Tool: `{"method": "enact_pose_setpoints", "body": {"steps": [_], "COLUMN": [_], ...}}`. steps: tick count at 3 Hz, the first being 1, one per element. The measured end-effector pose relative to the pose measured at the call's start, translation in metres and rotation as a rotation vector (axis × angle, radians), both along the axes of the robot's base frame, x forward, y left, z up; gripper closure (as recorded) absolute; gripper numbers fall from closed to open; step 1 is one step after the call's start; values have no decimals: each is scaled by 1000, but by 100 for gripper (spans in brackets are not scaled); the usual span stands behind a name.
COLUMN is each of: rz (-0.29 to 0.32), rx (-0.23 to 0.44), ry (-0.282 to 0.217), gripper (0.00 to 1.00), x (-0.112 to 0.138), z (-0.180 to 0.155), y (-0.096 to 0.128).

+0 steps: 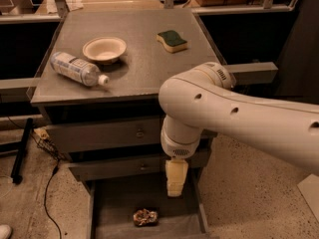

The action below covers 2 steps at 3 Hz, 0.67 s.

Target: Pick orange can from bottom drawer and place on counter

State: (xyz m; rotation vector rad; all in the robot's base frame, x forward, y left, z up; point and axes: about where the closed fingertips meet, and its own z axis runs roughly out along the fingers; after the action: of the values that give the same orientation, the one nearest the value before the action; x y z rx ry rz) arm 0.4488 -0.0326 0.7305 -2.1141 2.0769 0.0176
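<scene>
While the orange can (145, 216) sits at bottom centre, the hand (174, 180) hangs over the open bottom drawer (107, 203).
The can rests on the drawer floor. Up and right of it, apart, hangs the hand; spread or pressed together, I cannot tell. Best, I judge, to shift left, then descend squarely over the can. Farther up, the counter (144, 59) holds a bottle (77, 68), bowl (104, 49) and sponge (172, 40).

In bottom drawer (117, 203) lies orange can (145, 216); end effector (175, 185) above, rightward.
</scene>
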Motion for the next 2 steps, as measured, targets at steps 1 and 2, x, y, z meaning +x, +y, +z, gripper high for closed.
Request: {"method": "enact_pose_setpoints", "body": {"steps": [1, 2], "rz": [0, 13], "rx": [0, 14], "ry": [0, 5], "gripper": [0, 0], "x": [0, -4], "z": [0, -21], "y": [0, 5]}}
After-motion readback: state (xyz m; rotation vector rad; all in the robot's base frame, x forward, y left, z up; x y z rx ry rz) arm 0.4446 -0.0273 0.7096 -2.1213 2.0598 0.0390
